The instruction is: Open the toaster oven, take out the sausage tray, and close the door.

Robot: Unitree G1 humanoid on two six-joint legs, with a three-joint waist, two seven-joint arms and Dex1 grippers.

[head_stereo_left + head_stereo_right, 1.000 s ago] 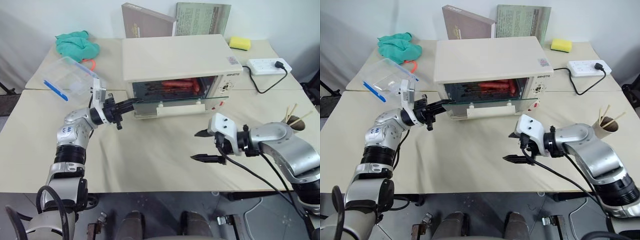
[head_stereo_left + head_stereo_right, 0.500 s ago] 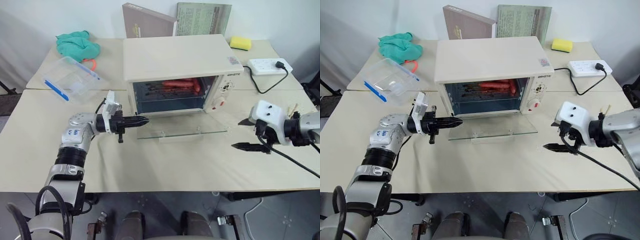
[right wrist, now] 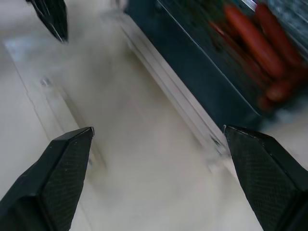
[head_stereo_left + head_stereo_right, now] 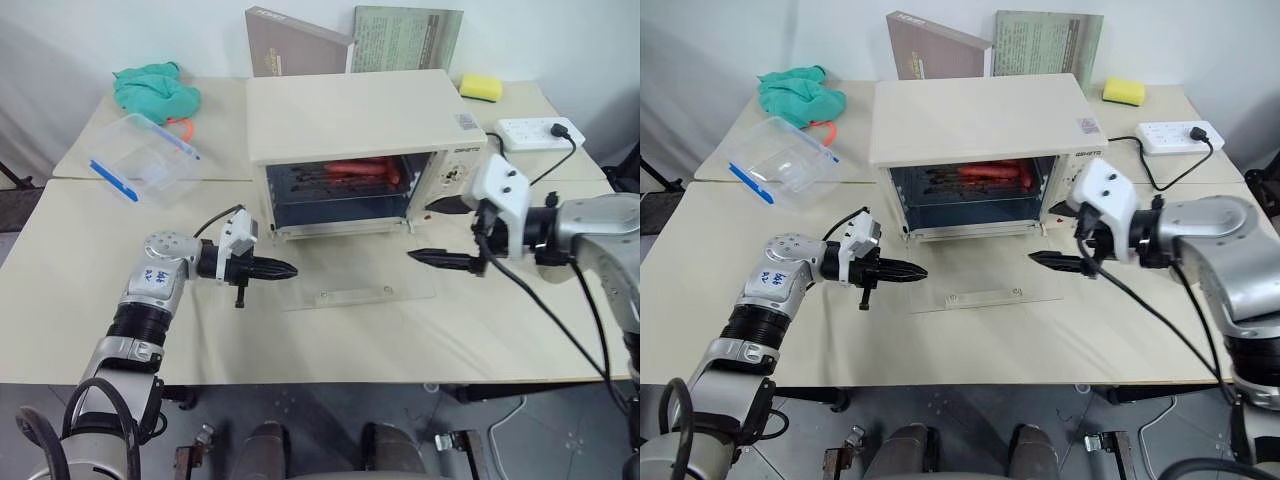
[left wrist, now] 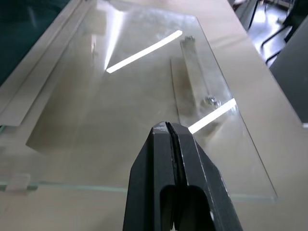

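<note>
- The toaster oven (image 4: 365, 130) stands on the table (image 4: 330, 340), its glass door (image 4: 350, 275) folded down flat in front of it.
- The left end effector (image 4: 288, 269) is pressed shut and empty, its tip just above the door's left edge.
- The right end effector (image 4: 432, 232) is spread wide, empty, beside the door's right edge.
- Red sausages (image 4: 355, 170) lie inside the cavity, beyond both end effectors.
</note>
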